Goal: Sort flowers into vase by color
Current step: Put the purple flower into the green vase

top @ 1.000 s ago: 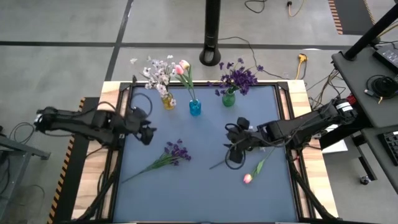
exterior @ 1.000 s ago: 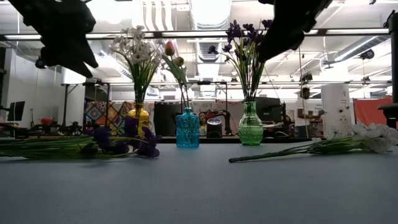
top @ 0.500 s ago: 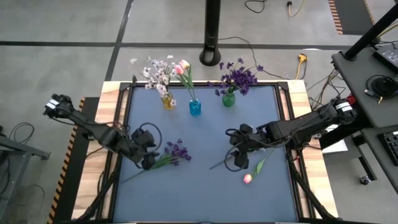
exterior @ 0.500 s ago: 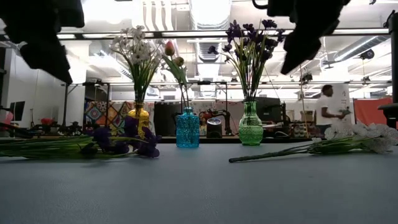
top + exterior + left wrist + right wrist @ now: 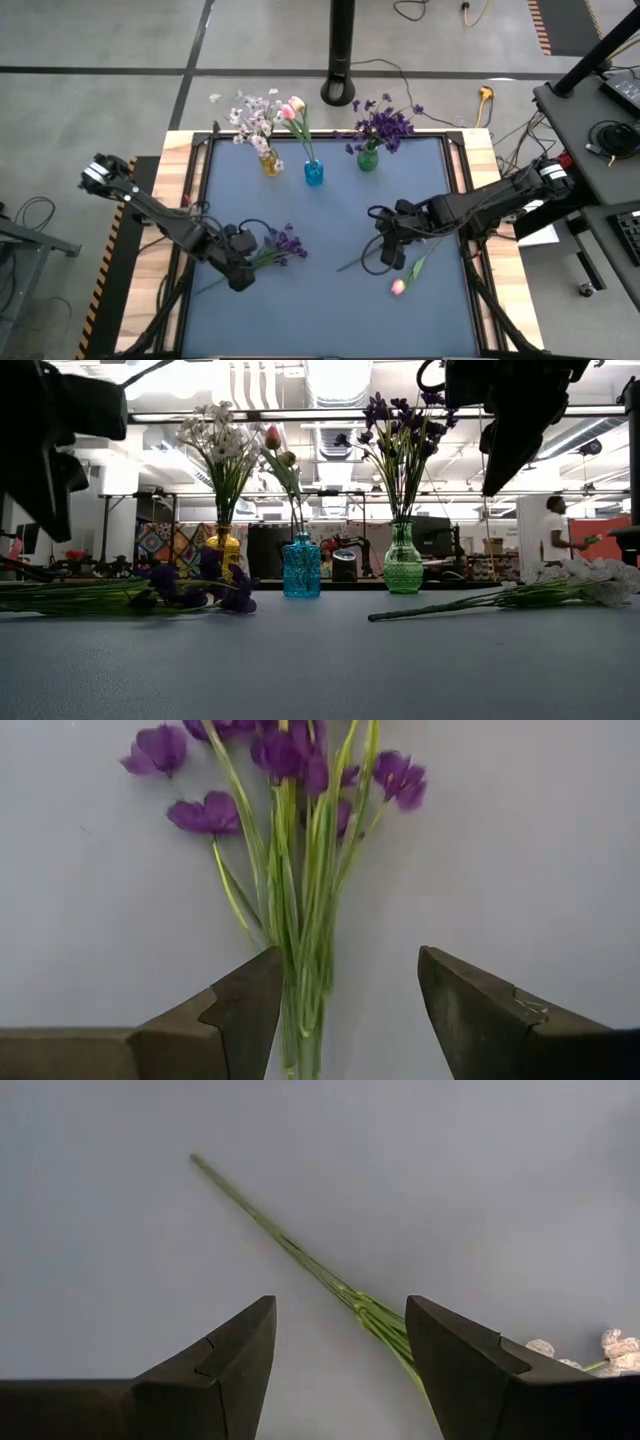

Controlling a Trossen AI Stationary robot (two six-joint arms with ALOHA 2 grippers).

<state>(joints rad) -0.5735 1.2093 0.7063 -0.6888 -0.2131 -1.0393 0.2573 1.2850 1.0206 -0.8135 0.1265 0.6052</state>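
A dark purple flower (image 5: 283,243) lies flat on the blue mat, its stems (image 5: 303,950) running toward the near left. My left gripper (image 5: 242,274) hangs open just above those stems, one finger on each side (image 5: 345,1005), pointing steeply down. To the right lies a long green stem (image 5: 300,1255) with pale blossoms (image 5: 612,1348) at its end. My right gripper (image 5: 392,254) hovers open over that stem (image 5: 340,1355). A pink tulip bud (image 5: 398,287) lies close by.
Three vases stand in a row at the far edge: a yellow one (image 5: 270,164) with white sprigs, a blue one (image 5: 314,173) with pink tulips, and a green one (image 5: 368,159) with purple blooms. Bare mat lies between the two flowers and along the near edge.
My left gripper has swung toward the table's near edge and come down, tipping steeper, until it stands over the purple flower's stems. My right gripper has turned at the wrist over the green stem and barely shifted. Neither flower has moved.
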